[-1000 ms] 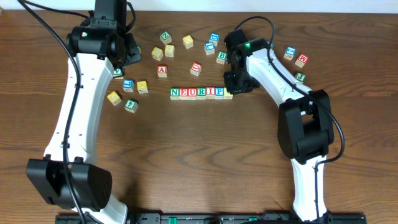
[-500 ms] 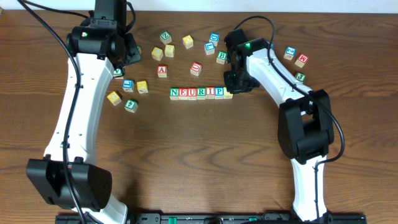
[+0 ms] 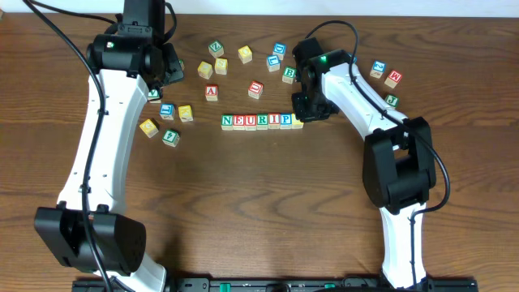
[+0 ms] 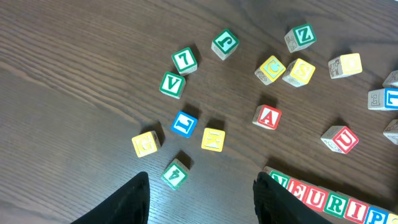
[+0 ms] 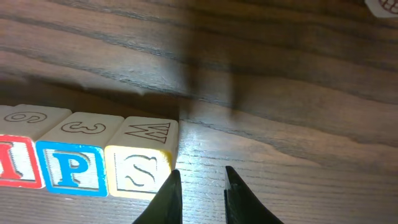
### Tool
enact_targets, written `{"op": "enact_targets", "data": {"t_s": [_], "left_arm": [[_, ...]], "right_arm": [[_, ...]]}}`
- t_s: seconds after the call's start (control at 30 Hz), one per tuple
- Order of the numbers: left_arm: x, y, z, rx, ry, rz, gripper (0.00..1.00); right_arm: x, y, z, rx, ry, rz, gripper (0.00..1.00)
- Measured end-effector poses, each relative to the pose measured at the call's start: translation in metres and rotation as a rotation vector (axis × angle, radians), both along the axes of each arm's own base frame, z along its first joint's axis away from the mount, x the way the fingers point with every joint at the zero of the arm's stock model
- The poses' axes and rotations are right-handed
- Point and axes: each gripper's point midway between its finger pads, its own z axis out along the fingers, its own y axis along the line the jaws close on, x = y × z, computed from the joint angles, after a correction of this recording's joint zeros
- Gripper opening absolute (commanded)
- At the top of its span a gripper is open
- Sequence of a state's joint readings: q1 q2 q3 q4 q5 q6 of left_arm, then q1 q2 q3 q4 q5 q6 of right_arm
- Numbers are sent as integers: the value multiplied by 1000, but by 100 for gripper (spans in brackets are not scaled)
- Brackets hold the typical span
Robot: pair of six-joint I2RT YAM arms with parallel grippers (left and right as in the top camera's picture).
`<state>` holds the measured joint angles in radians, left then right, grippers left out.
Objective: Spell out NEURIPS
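Seven wooden cubes make up the NEURIPS row (image 3: 261, 121), set edge to edge in a straight line near the middle of the table (image 3: 268, 211), and the word reads only as far as the P from overhead. The right tool (image 5: 200, 196) sits low at the row's right end, its jaws only narrowly parted with bare wood between them and nothing grasped. One finger is just beside, perhaps touching, the yellow-faced S cube (image 5: 138, 169), which closes the line next to the blue P cube (image 5: 73, 167). The left tool (image 4: 202, 199) hangs released and empty, jaws spread, above the spare cubes (image 4: 186, 124) scattered well to the left of the word, among them a red A cube (image 4: 268, 116).

The likely trouble now lies in the retreat. With a finger that close to the S cube, any sideways drift as the right arm pulls off could nudge the cube, twisting it out of square or shoving it into the P cube and bowing the whole line. A straight lift looks the safer exit. The jaws opening wider while this low could also push the S cube leftward. On the other side, a sweep by the left arm toward the centre could clip the N end of the row or drive a spare cube into it.
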<state>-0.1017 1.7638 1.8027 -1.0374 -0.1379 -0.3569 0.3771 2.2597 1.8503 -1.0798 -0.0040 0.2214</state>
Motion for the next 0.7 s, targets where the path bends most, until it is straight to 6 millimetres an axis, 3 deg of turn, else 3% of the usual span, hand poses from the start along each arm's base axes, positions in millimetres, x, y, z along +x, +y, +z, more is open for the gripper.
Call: {"op": "enact_targets", "data": {"t_s": [0.43,0.7], "left_arm": [[0,0,0,0,0,0,53],[0,0,0,0,-2,0,53]], "right_arm": [[24,9,16,37,-94,0,16],[62,38,30,153,-256,14,9]]}}
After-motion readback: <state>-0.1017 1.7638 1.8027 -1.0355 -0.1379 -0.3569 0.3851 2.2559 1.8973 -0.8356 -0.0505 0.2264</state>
